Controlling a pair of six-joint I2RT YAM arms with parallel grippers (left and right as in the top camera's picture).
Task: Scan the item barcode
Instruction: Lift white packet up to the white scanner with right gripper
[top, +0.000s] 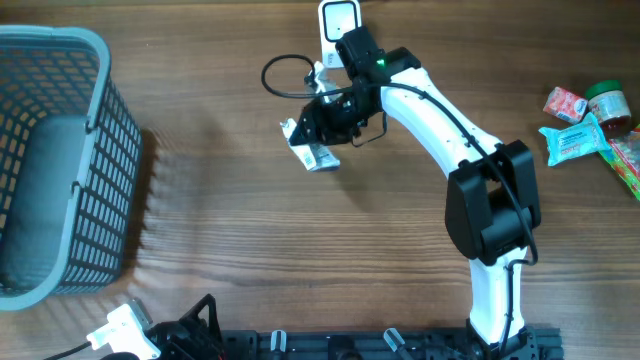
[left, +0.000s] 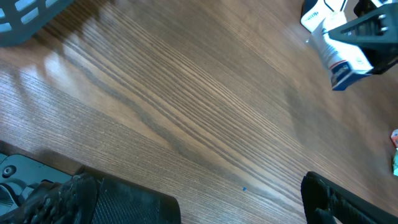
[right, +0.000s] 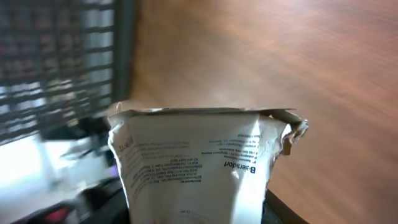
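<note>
Right arm (top: 440, 130) is extended from its base at the near edge diagonally toward the far centre, elbow raised, wrist angled down. Right gripper (top: 314, 140) is seen clamped on a white packet (top: 318, 157), one finger at either side. Left arm (top: 125, 332) is folded low at the near left edge. Left gripper (left: 239, 198) is held over the tabletop, jaws spread wide.

You've got a brown wood-grain bench (top: 250, 250) filling every view, a black rail (top: 350, 345) along its near edge, and soft sheen at its left end.
</note>
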